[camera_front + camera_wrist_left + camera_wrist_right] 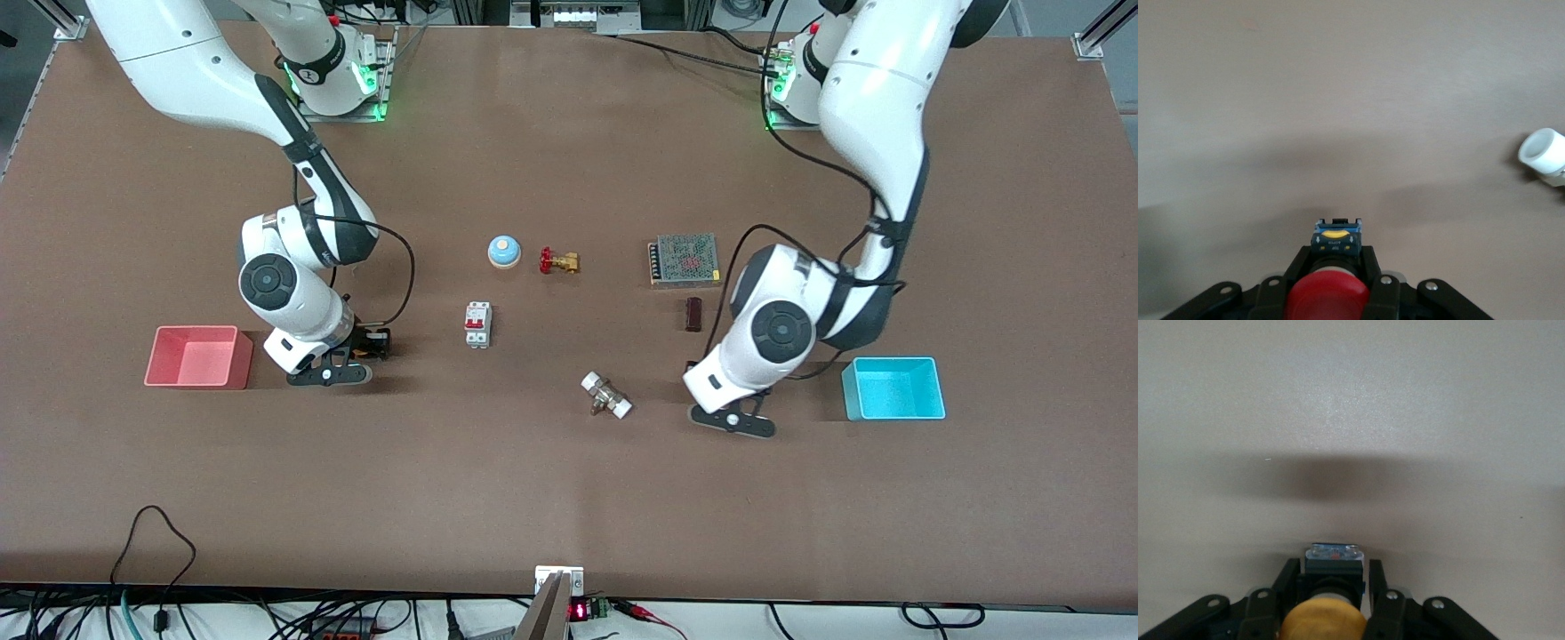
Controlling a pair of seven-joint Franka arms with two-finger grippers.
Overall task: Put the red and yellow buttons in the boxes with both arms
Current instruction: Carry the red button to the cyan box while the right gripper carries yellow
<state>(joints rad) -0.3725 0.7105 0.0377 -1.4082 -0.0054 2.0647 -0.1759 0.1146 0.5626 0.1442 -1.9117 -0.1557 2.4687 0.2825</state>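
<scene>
Brown tabletop spreads under us. Our left gripper (1335, 283) is clamped on the red button (1327, 295) and hangs over the table near the cyan box (893, 388), which sits at the left arm's end. Our right gripper (1330, 603) is closing on the yellow button (1323, 620) over the table just beside the pink-red box (197, 356), at the right arm's end. Between the arms lie a blue bell (503, 252), a brass valve (558, 261) and a white breaker (477, 324).
</scene>
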